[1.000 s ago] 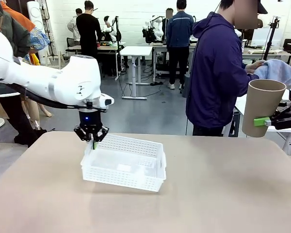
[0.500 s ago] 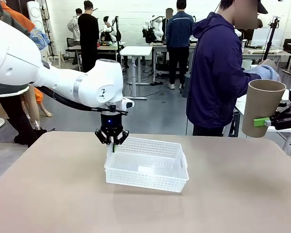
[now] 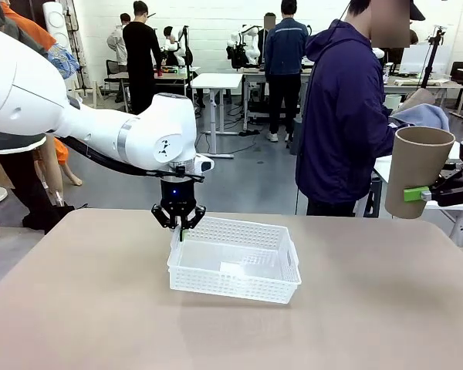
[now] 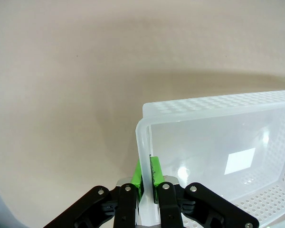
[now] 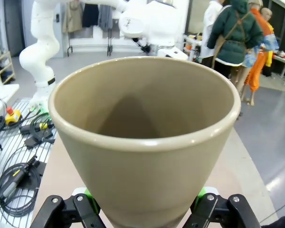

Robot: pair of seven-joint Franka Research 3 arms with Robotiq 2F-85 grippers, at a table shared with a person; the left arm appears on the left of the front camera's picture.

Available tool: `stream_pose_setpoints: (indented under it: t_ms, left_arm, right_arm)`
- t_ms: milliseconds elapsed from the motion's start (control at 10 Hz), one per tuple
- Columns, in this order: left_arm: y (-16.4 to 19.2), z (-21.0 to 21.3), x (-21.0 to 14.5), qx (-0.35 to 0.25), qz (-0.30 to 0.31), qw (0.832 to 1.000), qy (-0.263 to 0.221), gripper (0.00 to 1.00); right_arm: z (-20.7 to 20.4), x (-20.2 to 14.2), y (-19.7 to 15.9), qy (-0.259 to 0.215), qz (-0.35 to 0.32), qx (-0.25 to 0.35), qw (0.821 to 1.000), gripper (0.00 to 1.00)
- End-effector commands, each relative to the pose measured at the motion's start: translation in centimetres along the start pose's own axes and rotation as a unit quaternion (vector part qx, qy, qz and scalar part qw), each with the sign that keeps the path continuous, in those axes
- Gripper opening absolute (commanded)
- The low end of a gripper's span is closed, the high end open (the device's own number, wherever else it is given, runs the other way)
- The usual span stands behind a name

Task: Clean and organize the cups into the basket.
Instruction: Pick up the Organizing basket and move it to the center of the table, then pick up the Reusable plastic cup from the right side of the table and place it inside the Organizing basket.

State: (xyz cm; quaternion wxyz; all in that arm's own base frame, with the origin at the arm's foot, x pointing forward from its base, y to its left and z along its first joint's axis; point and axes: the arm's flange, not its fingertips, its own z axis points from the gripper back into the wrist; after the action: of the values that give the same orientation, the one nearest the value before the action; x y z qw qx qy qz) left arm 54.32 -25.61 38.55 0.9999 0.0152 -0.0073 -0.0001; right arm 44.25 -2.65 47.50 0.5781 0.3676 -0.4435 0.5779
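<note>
One tan cup (image 3: 419,173) is held up at the table's right edge, mouth up. The right gripper (image 3: 418,193) has its fingers spread wide around the lower body. The white basket (image 3: 216,285) sits mid-table (image 3: 77,308), apparently empty, with the left gripper (image 3: 178,223) pinching its far-left corner.

The step in hand looks like bringing the cup to the basket. The basket should be held still rather than lifted, since a one-corner pinch would let it tip, and then released straight upward. The cup should be carried to the basket meanwhile — the person (image 3: 343,116) beyond it holds a blue cloth (image 3: 432,116).

From the left wrist, the green pads (image 4: 156,173) can be seen squeezing the thin wall, one inside and one outside; the front view hides this. The right wrist view looks into the cup's bare interior.
</note>
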Motion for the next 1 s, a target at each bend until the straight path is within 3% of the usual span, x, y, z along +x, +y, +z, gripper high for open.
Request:
stream_pose_setpoints:
  t_ms: [0, 200, 400, 600, 900]
  left_arm:
    - [-0.1, -0.1, -0.1, 0.001, -0.003, 1.0, 0.0, 0.0]
    - [-0.1, -0.1, -0.1, 0.001, -0.003, 1.0, 0.0, 0.0]
    - [-0.1, -0.1, -0.1, 0.001, -0.003, 1.0, 0.0, 0.0]
    - [-0.1, -0.1, -0.1, 0.001, -0.003, 1.0, 0.0, 0.0]
    - [-0.1, -0.1, -0.1, 0.001, -0.003, 1.0, 0.0, 0.0]
  right_arm:
    - [-3.8, 5.1, 0.5, 0.094, 0.078, 0.045, 0.992, 0.81]
    - [-10.7, 10.7, -2.7, 0.205, 0.056, 0.094, 0.973, 0.81]
    - [-18.2, 13.4, -4.3, 0.272, 0.04, 0.131, 0.953, 0.81]
    - [-25.9, 13.3, -5.0, 0.336, -0.003, 0.12, 0.934, 0.81]
    - [-32.3, 10.3, -5.6, 0.382, -0.058, 0.058, 0.92, 0.81]
